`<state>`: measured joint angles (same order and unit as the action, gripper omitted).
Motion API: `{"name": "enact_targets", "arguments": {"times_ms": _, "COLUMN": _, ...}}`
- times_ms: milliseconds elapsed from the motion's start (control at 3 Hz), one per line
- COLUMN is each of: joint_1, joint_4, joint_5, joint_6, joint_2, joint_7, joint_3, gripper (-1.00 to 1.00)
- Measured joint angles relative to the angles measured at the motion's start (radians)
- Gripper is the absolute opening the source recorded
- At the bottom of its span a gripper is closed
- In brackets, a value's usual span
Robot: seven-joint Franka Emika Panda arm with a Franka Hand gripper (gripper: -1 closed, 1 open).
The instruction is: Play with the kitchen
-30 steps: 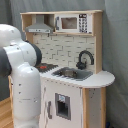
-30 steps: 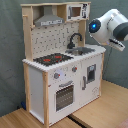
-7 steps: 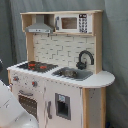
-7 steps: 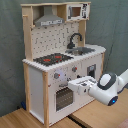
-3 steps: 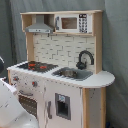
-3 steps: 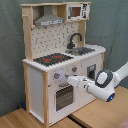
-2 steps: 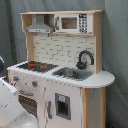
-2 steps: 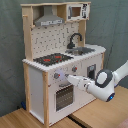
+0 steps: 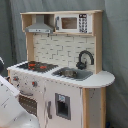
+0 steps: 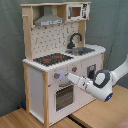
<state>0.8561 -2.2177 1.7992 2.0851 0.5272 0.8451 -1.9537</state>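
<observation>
white and light-wood kitchen (image 9: 60,75) – black-red stovetop (image 10: 52,59), grey hood (image 9: 40,27)

No text, label, brand or number can be read anywhere in either exterior view. The kitchen (image 9: 62,70) carries a small microwave (image 9: 72,22) at about 1 o'clock of its upper shelf, and the strip at that microwave's right edge shows only tiny marks, too small to make out. The knob panel below the stovetop (image 10: 52,59) shows no legible signs.
</observation>
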Motion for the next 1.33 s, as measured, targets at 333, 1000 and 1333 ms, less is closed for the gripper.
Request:
{"name": "enact_targets", "arguments": {"times_ms": 333, "joint_1": 0.027, "joint_4": 0.002, "joint_5": 0.017, "joint_6": 0.010, "joint_2": 0.016, "joint_7": 0.117, "joint_3": -0.015, "gripper": 1.00}}
{"name": "enact_targets", "arguments": {"times_ms": 1000, "joint_1": 0.063, "joint_4": 0.014, "joint_5": 0.030, "joint_6": 0.017, "joint_2": 0.054, "joint_7": 0.336, "joint_3": -0.044, "gripper": 1.00}}
{"name": "enact_targets", "arguments": {"times_ms": 1333, "joint_1": 0.069, "joint_4": 0.037, "joint_5": 0.031, "joint_6": 0.018, "joint_2": 0.078, "joint_7": 0.446, "joint_3": -0.049, "gripper": 1.00}}
